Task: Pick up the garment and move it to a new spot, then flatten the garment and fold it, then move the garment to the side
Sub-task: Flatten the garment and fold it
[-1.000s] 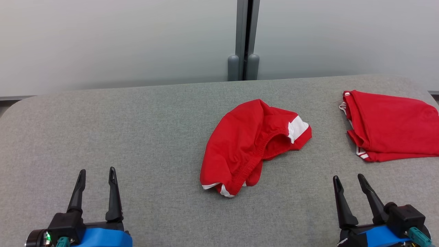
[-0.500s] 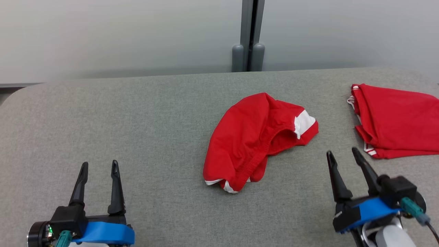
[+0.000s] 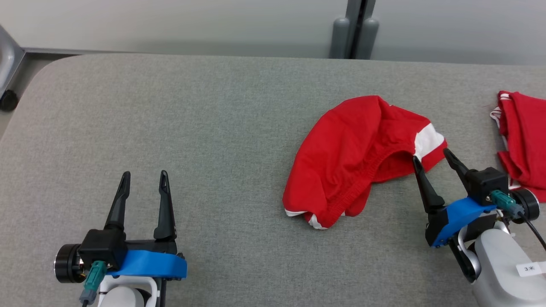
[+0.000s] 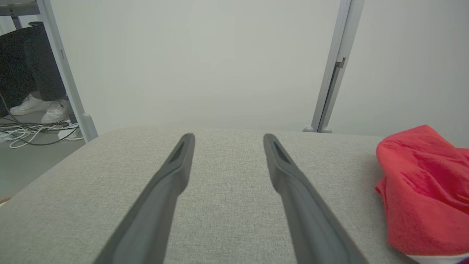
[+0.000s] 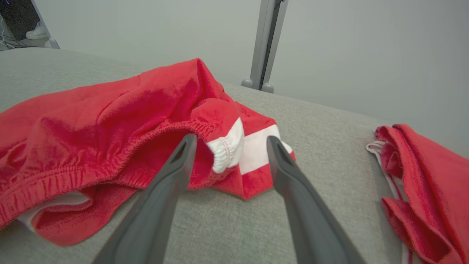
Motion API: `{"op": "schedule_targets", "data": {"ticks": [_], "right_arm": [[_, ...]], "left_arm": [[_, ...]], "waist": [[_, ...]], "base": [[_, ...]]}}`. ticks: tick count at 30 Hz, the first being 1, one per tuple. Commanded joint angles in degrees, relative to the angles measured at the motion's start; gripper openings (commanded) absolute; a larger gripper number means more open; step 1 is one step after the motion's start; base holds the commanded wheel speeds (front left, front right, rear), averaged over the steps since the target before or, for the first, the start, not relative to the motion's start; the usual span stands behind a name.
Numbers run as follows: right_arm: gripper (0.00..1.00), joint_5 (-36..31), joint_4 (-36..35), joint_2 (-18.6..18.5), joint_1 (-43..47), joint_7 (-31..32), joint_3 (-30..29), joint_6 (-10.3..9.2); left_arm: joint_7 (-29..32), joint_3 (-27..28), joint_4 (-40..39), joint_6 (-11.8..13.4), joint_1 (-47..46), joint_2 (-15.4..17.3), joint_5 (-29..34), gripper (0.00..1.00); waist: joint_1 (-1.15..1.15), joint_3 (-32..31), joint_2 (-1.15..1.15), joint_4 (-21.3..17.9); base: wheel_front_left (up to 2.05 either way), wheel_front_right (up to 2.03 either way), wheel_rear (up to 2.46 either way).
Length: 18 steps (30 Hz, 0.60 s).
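1. The right pincer point(image 3: 430, 154) has come forward over the bench point(image 3: 204, 128). A second ago it hung well apart from the garment point(image 3: 349, 157), off its 4 o'clock side. Now its fingertips stand at the cloth's 3 o'clock corner, either side of the white band point(image 3: 424, 140).
2. Its jaws are wide and grip nothing. In the right wrist view the gathered white end of the waistband sits between the two fingers. Whether the tips touch the cloth, I cannot tell.
3. The left pincer point(image 3: 144, 172) is wide and empty too, at 8 o'clock in the head view. It is well apart from the garment, at much the same standoff as before.
4. The head view has swung as well, so the whole scene has slid right and up. That is the camera, not the cloth. The garment lies crumpled in the same heap on the bench, at 3 o'clock from the view's centre.
5. A second red garment point(image 3: 522, 136), folded, lies at the far 3 o'clock edge, apart from the crumpled one.
6. For the task, this puts the pick-up at the end of its reach, with the grasp not yet made. The likely next move is to close on the banded corner. Bunched cloth may give up only one layer, so the bite should go deep enough to take the whole fold.
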Motion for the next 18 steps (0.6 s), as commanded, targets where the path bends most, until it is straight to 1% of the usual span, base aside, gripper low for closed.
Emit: {"op": "schedule_targets", "data": {"ticks": [1, 6, 11, 12, 13, 18], "right_arm": [[1.00, -0.1, 1.6, -0.5, -1.8, -0.2, 0.2, 0.01], [1.00, -0.2, 8.0, -1.6, -5.6, -0.2, 1.0, 0.01], [1.00, 1.0, 10.8, -1.9, -8.6, -0.2, 1.2, 0.01], [0.55, 1.2, 11.1, -1.8, -9.0, -0.2, 1.2, 0.01], [0.00, 1.6, 11.0, -1.6, -9.4, -0.2, 1.4, 0.01], [0.00, 4.0, 8.9, -0.2, -8.6, -0.2, 2.9, 0.01]], "left_arm": [[-0.3, -0.4, -0.1, 0.4, -1.0, 0.0, -0.4, 1.00], [-0.3, -1.3, -0.3, 1.1, -1.9, 0.0, -0.8, 1.00], [-0.3, -1.9, -0.4, 1.5, -2.8, 0.0, -1.1, 1.00], [-0.3, -1.9, -0.4, 1.6, -2.9, 0.0, -1.1, 1.00], [-0.3, -2.1, -0.3, 1.7, -2.9, 0.0, -1.1, 1.00], [-0.3, -2.6, 0.2, 2.0, -2.5, 0.0, -1.4, 1.00]], "waist": [[-0.01, 2.0, -0.01, 2.0], [-0.01, 4.0, -0.01, 3.6], [-0.01, 5.2, -0.01, 4.2], [-0.01, 5.2, -0.01, 4.3], [-0.01, 5.2, -0.01, 4.3], [-0.01, 4.2, -0.01, 3.9]], "base": [[0.00, 0.00, 0.00], [0.00, 0.00, 0.00], [0.00, 0.00, 0.00], [0.00, 0.00, 0.00], [0.00, 0.00, 0.00], [0.00, 0.00, 0.00]]}}
